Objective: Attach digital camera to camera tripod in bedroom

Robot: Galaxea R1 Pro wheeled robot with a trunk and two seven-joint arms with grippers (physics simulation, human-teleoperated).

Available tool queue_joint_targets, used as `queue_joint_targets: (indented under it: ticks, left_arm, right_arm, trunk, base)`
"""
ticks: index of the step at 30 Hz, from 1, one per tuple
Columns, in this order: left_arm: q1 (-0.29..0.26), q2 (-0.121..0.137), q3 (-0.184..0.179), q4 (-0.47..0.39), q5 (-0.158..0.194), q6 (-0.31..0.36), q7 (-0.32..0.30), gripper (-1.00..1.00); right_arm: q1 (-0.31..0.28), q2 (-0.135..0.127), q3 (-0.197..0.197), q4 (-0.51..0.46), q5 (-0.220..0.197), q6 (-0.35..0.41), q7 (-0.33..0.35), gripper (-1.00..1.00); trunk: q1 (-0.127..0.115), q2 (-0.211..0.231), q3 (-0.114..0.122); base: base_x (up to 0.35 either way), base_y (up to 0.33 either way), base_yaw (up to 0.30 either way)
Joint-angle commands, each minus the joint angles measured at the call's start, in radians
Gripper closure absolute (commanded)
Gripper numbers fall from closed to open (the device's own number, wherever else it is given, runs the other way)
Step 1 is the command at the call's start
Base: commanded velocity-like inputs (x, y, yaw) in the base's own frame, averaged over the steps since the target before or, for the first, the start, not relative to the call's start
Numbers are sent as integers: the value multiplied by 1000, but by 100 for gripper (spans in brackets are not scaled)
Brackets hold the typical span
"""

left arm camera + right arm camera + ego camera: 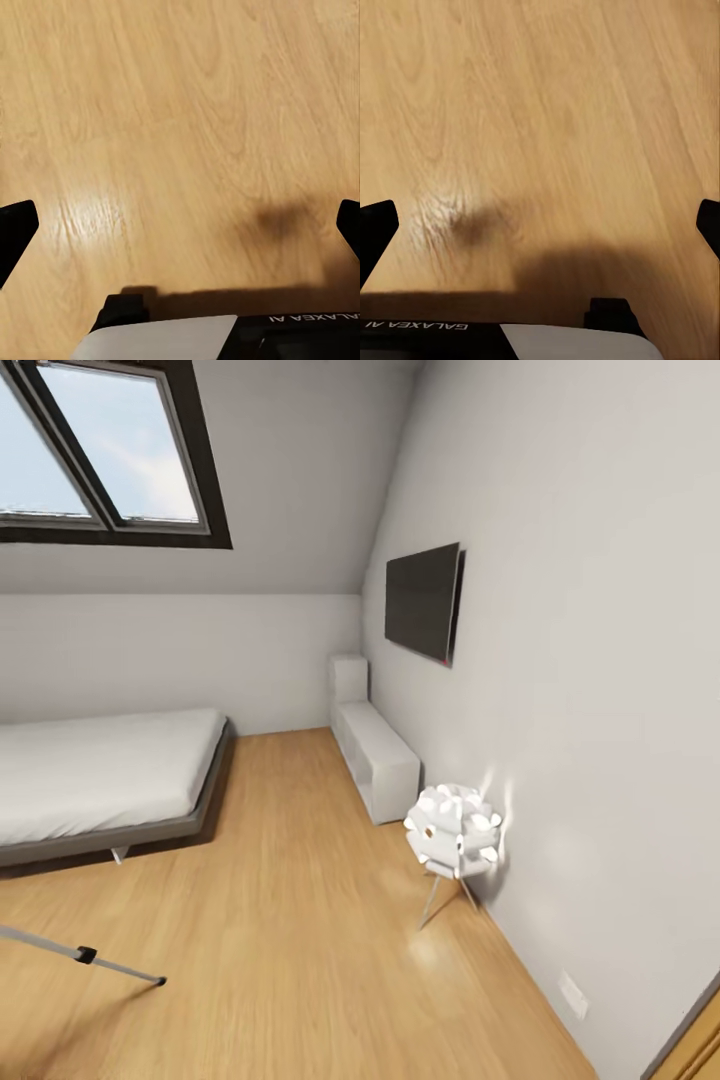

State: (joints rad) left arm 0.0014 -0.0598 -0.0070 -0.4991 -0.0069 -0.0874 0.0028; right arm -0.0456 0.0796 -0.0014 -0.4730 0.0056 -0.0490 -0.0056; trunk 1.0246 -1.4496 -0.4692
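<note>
**Tripod leg sighted, no camera in hand**

Floor (300,920) planks lay nearest, light wood running from the lens out to the far wall. At about 8 o'clock in the head view one silver tripod (85,954) leg crossed the boards, with a black joint along it and a black foot at its tip. The rest of the tripod was cut off by the frame edge, so its head could not be judged.

Bedroom confirmed: grey bed (100,775) at 9 o'clock, white shelf (378,758) along the wall at 1 o'clock, dark screen (424,602) mounted above it, skylight (110,450) at 11 o'clock. A white lamp (455,832) on thin legs stood at 4 o'clock, close to the wall.

Left gripper (180,225): black fingertips (15,232) sat at opposite edges of its wrist view, spread wide, bare planks between them. Released, holding nothing. Right gripper (540,225): same picture, tips far apart over bare floor with only a shadow beneath. Released too.

Progress, as a judgement: early. The robot had reached the bedroom and the tripod was near, low and to the left. The digital camera was not picked up and could not be placed from these views. Left to do: find the camera, grasp it, face the tripod head, seat the camera on it. The attachment looked not yet begun.
</note>
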Motion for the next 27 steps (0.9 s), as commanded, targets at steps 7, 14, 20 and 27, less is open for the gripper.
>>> queue_joint_targets:
  ticks: [7, 14, 20, 27]
  left_arm:
    - [0, 0, -1, -1, -1, -2, 0, -100]
    - [0, 0, -1, -1, -1, -2, 0, -100]
    - [0, 0, -1, -1, -1, -2, 0, -100]
    - [0, 0, -1, -1, -1, -2, 0, -100]
  right_arm:
    - [0, 0, 0, 1, 1, -3, -1, -100]
    - [0, 0, 0, 1, 1, -3, -1, -100]
    - [0, 0, 0, 1, 1, -3, -1, -100]
    - [0, 0, 0, 1, 1, -3, -1, -100]
  trunk:
    - [0, 0, -1]
    - [0, 0, -1]
    - [0, 0, -1]
    - [0, 0, -1]
  base:
    - [108, -85, 285]
    - [17, -14, 285]
    - [1, -1, 285]
    - [2, -1, 285]
